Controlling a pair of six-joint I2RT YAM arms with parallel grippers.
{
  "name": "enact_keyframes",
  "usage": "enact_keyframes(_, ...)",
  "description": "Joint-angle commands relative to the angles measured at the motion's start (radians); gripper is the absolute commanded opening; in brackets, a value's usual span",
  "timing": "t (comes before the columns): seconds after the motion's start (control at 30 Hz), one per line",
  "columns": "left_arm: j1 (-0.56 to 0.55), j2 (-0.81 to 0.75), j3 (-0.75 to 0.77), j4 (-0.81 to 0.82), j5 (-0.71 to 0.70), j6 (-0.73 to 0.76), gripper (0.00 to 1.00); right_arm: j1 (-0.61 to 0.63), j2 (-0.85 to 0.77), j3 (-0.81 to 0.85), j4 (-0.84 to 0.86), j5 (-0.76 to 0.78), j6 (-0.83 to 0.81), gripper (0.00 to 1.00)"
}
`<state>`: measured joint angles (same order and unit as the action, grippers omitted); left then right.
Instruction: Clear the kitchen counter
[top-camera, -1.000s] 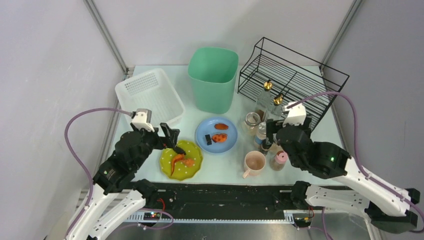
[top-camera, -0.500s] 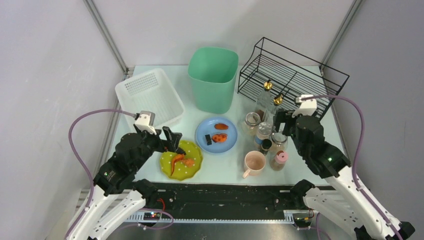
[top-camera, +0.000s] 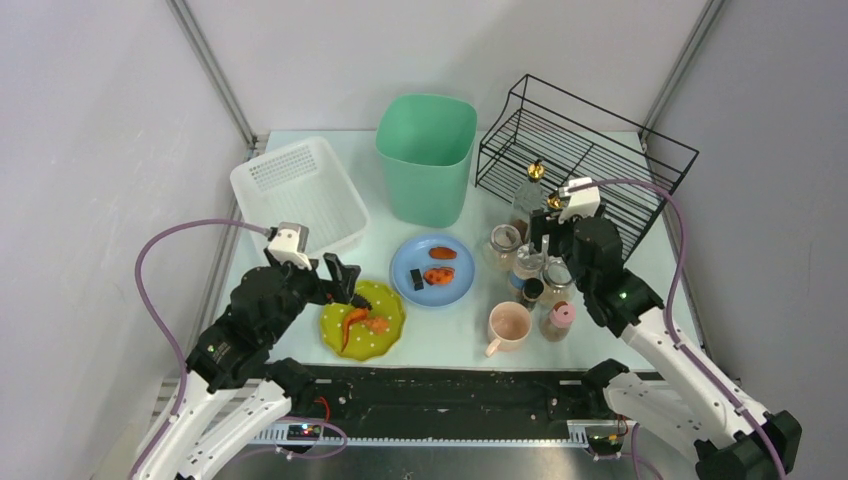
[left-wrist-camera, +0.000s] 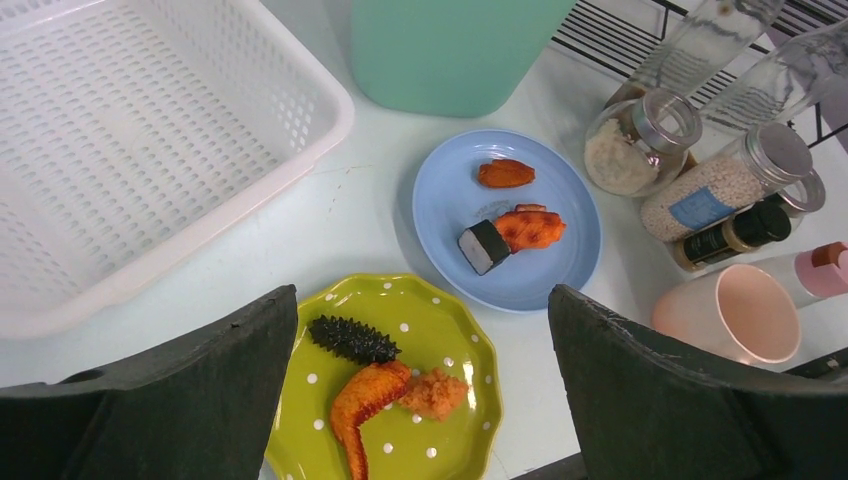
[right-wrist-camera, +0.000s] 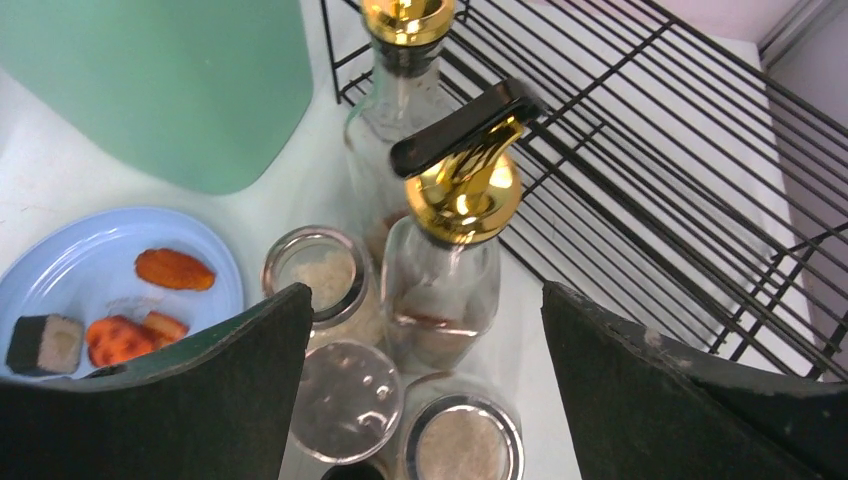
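Note:
The kitchen counter carries a green dotted plate with a fried wing, a dark spiky piece and crumbs, and a blue plate with several food pieces. My left gripper hangs open and empty above the green plate. My right gripper is open and empty above a cluster of glass jars, with a gold-pump bottle between its fingers in the wrist view. A second pump bottle stands behind. A pink mug and a pink-capped bottle stand nearer.
A mint bin stands at the back centre, a white perforated basket at the back left, and a black wire rack at the back right. A black rail runs along the counter's front edge.
My right arm has swung away from the front jars and moved back and left over the pump bottles. My left arm has barely moved.

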<state>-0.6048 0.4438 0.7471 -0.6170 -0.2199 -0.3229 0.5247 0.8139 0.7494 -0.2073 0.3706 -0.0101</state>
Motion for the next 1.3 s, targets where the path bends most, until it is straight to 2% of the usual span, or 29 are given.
enact_keyframes(0.0, -0.004, -0.002, -0.003, -0.002, -0.039, 0.029, 0.98, -0.056, 0.035, -0.012, 0.150, -0.070, -0.027, 0.88)
enact_keyframes(0.53, -0.004, 0.033, 0.007, -0.023, -0.049, 0.031, 0.98, -0.131, 0.117, -0.076, 0.332, -0.131, -0.016, 0.81)
enact_keyframes(0.83, -0.003, 0.037, 0.005, -0.025, -0.045, 0.030, 0.98, -0.150, 0.108, -0.138, 0.392, -0.110, 0.002, 0.75)
enact_keyframes(1.1, -0.003, 0.039, 0.006, -0.026, -0.045, 0.028, 0.98, -0.166, 0.090, -0.165, 0.434, -0.108, 0.007, 0.64)
enact_keyframes(1.27, -0.004, 0.040, 0.005, -0.028, -0.044, 0.026, 0.98, -0.167, 0.076, -0.167, 0.458, -0.105, 0.007, 0.64)
